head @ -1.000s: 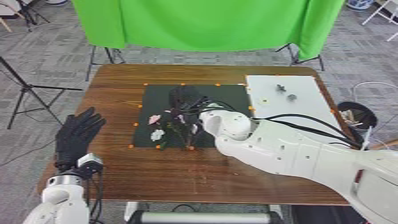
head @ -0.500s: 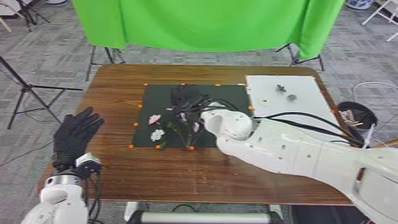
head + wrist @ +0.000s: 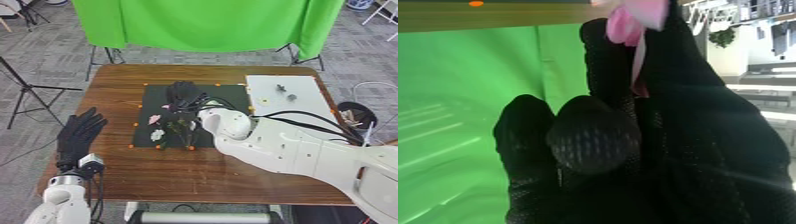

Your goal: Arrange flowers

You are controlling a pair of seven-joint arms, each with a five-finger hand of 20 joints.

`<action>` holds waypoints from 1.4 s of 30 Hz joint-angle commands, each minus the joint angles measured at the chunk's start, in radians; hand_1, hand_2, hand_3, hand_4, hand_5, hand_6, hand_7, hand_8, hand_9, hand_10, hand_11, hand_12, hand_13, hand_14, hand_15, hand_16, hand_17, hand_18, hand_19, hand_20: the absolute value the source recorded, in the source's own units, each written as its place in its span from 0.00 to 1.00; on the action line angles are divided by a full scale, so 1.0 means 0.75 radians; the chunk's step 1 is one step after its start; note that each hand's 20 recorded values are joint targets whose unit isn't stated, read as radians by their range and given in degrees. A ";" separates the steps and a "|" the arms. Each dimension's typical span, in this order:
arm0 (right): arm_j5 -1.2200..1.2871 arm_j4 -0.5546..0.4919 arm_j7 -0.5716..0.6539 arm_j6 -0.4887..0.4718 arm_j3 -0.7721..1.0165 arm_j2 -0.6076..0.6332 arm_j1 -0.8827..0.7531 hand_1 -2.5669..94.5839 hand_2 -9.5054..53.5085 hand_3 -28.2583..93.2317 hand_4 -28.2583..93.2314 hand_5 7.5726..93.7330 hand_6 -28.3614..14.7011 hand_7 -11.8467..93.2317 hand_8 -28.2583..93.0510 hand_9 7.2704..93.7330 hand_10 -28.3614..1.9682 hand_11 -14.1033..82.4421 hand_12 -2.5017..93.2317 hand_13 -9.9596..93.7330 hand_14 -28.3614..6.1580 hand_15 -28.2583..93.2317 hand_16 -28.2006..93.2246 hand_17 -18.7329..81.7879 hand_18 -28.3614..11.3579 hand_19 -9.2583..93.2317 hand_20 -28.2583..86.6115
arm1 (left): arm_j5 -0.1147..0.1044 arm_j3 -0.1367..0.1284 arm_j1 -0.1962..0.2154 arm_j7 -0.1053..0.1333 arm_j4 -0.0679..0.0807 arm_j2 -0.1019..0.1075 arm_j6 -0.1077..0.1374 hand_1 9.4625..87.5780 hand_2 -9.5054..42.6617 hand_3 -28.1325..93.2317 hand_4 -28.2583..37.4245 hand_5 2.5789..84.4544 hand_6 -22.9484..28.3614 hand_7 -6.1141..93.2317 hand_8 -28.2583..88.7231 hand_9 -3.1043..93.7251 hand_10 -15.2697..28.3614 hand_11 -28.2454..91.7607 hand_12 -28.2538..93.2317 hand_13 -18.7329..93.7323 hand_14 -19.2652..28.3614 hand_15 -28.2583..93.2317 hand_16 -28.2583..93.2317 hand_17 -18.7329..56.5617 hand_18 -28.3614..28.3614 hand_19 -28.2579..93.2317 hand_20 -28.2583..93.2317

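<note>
Placing looks under way here: a pink-petalled flower [image 3: 625, 31] is pinched by the black-gloved right robot hand [image 3: 184, 94] over the dark rectangular mat [image 3: 229, 92], and a gentle lowering near the small white flower [image 3: 157, 135] is called for next!

Flowers [image 3: 157, 135] on mat [image 3: 233, 94], mat on table [image 3: 124, 175]; board [image 3: 306, 92] right of mat; curtain [image 3: 204, 25] behind table.

Green curtain [image 3: 209, 25] hangs ahead — black tripod [image 3: 27, 86] at left.
</note>
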 commanded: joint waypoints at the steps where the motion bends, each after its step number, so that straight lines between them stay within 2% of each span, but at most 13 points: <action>1: -0.009 -0.010 0.005 -0.035 0.005 0.010 0.019 0.58 0.00 0.77 0.07 0.75 0.74 0.35 0.23 0.82 0.65 0.24 0.25 0.96 0.77 0.77 0.47 0.81 0.36 1.00 0.74 | 0.004 -0.017 0.005 -0.018 0.003 -0.006 -0.009 0.09 0.12 0.83 0.00 0.56 0.54 0.17 0.18 0.51 0.65 0.39 0.34 0.51 0.77 0.41 0.24 0.38 0.73 0.28 0.38; 3: -0.012 -0.020 0.015 -0.037 0.001 0.017 0.018 0.57 0.00 0.77 0.07 0.74 0.74 0.36 0.22 0.80 0.64 0.24 0.24 0.96 0.77 0.77 0.47 0.81 0.36 1.00 0.74 | 0.005 -0.020 0.000 -0.024 0.011 -0.005 -0.021 0.09 0.12 0.83 0.00 0.56 0.54 0.17 0.18 0.51 0.65 0.39 0.34 0.51 0.77 0.41 0.24 0.38 0.73 0.28 0.38; 7: -0.012 -0.029 0.018 -0.063 0.001 0.022 0.018 0.57 0.00 0.77 0.07 0.73 0.74 0.36 0.22 0.79 0.63 0.25 0.23 0.95 0.77 0.77 0.47 0.80 0.36 1.00 0.74 | 0.005 -0.019 0.002 -0.023 0.007 -0.003 -0.018 0.09 0.12 0.82 0.00 0.56 0.54 0.17 0.18 0.51 0.65 0.39 0.34 0.51 0.77 0.41 0.24 0.38 0.73 0.28 0.38; 10: -0.013 -0.046 0.024 -0.081 0.001 0.034 0.022 0.56 0.00 0.77 0.07 0.72 0.74 0.36 0.22 0.77 0.61 0.28 0.20 0.95 0.78 0.77 0.47 0.80 0.36 1.00 0.73 | 0.007 -0.025 0.002 -0.029 0.011 -0.005 -0.029 0.09 0.12 0.83 0.00 0.56 0.54 0.18 0.18 0.51 0.65 0.39 0.34 0.51 0.77 0.41 0.24 0.38 0.73 0.28 0.38; 20: 0.034 -0.101 0.043 -0.147 0.015 0.086 0.050 0.52 0.00 0.78 0.08 0.67 0.74 0.35 0.22 0.73 0.59 0.28 0.18 0.94 0.77 0.77 0.47 0.80 0.37 1.00 0.73 | 0.002 -0.009 0.024 -0.023 -0.014 0.006 0.000 0.10 0.12 0.82 0.00 0.56 0.54 0.18 0.18 0.51 0.65 0.39 0.34 0.51 0.77 0.42 0.24 0.38 0.73 0.29 0.38; 23: 0.063 -0.141 0.045 -0.164 0.036 0.116 0.073 0.49 0.00 0.80 0.08 0.66 0.74 0.34 0.22 0.73 0.59 0.28 0.18 0.94 0.77 0.77 0.47 0.79 0.37 1.00 0.73 | 0.002 -0.011 0.025 -0.024 -0.015 0.007 -0.002 0.10 0.12 0.82 0.00 0.56 0.54 0.18 0.18 0.51 0.65 0.39 0.34 0.51 0.77 0.42 0.24 0.38 0.73 0.29 0.38; 30: 0.179 -0.259 0.047 -0.187 0.125 0.240 0.154 0.45 0.00 0.82 0.08 0.65 0.74 0.32 0.20 0.72 0.57 0.28 0.18 0.94 0.76 0.77 0.47 0.79 0.36 1.00 0.72 | 0.000 -0.011 0.035 -0.016 -0.023 0.008 0.009 0.10 0.11 0.83 0.00 0.56 0.54 0.18 0.18 0.51 0.65 0.39 0.34 0.51 0.77 0.42 0.24 0.38 0.73 0.29 0.38; 31: 0.170 -0.267 0.047 -0.184 0.139 0.264 0.167 0.43 0.00 0.83 0.09 0.65 0.74 0.32 0.17 0.71 0.56 0.27 0.19 0.94 0.76 0.77 0.47 0.79 0.36 1.00 0.72 | -0.001 -0.007 0.038 -0.010 -0.029 0.008 0.016 0.10 0.12 0.83 0.00 0.56 0.54 0.18 0.18 0.51 0.65 0.39 0.34 0.51 0.77 0.42 0.24 0.38 0.73 0.29 0.38; 35: 0.125 -0.291 0.122 -0.162 0.182 0.387 0.210 0.39 0.00 0.83 0.09 0.64 0.73 0.31 0.13 0.71 0.55 0.27 0.18 0.94 0.75 0.77 0.47 0.79 0.35 1.00 0.72 | -0.001 -0.021 0.037 -0.013 -0.022 0.003 0.008 0.10 0.11 0.82 0.00 0.56 0.54 0.18 0.18 0.51 0.65 0.39 0.34 0.51 0.77 0.42 0.24 0.38 0.73 0.29 0.38; 37: 0.107 -0.302 0.212 -0.216 0.194 0.457 0.232 0.36 0.00 0.83 0.10 0.63 0.72 0.30 0.14 0.70 0.53 0.26 0.18 0.93 0.74 0.77 0.47 0.78 0.34 1.00 0.72 | 0.000 -0.029 0.041 -0.012 -0.020 0.000 0.006 0.10 0.12 0.82 0.00 0.56 0.54 0.18 0.18 0.51 0.65 0.39 0.34 0.51 0.77 0.42 0.24 0.38 0.73 0.29 0.38; 38: 0.093 -0.300 0.257 -0.261 0.189 0.491 0.251 0.34 0.00 0.83 0.10 0.62 0.71 0.29 0.14 0.68 0.52 0.26 0.18 0.93 0.73 0.76 0.47 0.78 0.33 1.00 0.72 | -0.001 -0.025 0.045 -0.009 -0.026 0.001 0.013 0.10 0.11 0.82 0.00 0.56 0.54 0.18 0.18 0.51 0.65 0.39 0.34 0.51 0.77 0.42 0.24 0.38 0.73 0.29 0.38; 40: 0.081 -0.295 0.329 -0.401 0.221 0.552 0.256 0.32 0.00 0.81 0.10 0.58 0.69 0.27 0.15 0.63 0.48 0.23 0.18 0.91 0.69 0.76 0.47 0.76 0.32 1.00 0.70 | -0.001 -0.024 0.050 -0.009 -0.029 0.000 0.017 0.10 0.12 0.82 0.00 0.56 0.54 0.18 0.18 0.51 0.65 0.39 0.34 0.51 0.77 0.42 0.24 0.38 0.73 0.29 0.38; 42: 0.092 -0.272 0.382 -0.417 0.232 0.604 0.247 0.29 0.00 0.80 0.10 0.52 0.66 0.24 0.16 0.58 0.43 0.22 0.17 0.89 0.67 0.76 0.47 0.74 0.29 1.00 0.68 | 0.000 -0.022 0.055 -0.007 -0.033 -0.002 0.018 0.10 0.12 0.82 0.00 0.56 0.54 0.17 0.18 0.51 0.65 0.39 0.34 0.51 0.77 0.42 0.24 0.38 0.73 0.29 0.38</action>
